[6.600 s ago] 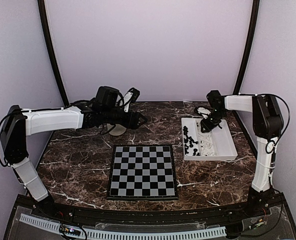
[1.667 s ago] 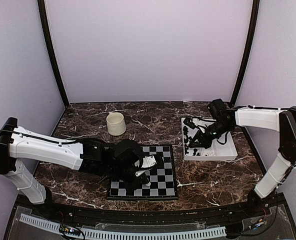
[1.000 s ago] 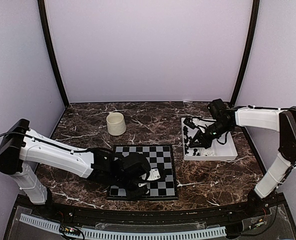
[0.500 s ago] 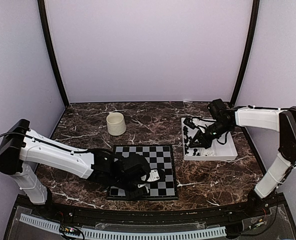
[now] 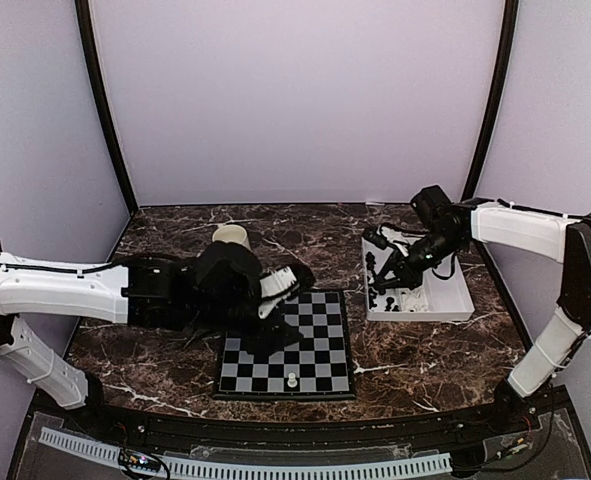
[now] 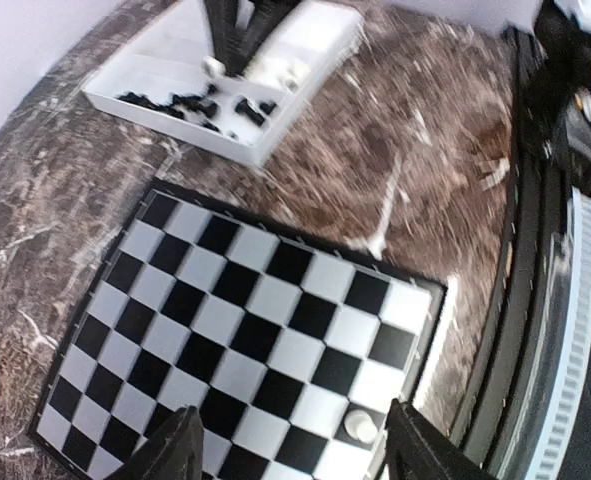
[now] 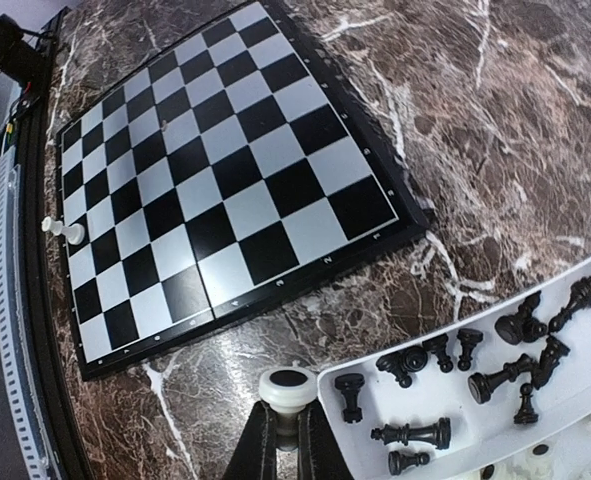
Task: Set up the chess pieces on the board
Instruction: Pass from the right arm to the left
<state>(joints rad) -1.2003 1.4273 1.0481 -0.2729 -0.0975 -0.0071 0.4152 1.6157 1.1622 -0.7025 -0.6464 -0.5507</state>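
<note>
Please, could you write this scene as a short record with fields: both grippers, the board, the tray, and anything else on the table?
left gripper: open, empty, above the board
right gripper: shut on a white piece, at the tray's edge
board: one white chessman standing in the row nearest the arm bases; no other piece on it
tray: right of the board, black pieces lying loose inside
cup: beyond the board, partly hidden by the left arm

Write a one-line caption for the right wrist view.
Right fingers hold a white piece by the tray; a second piece stands on the board.
</note>
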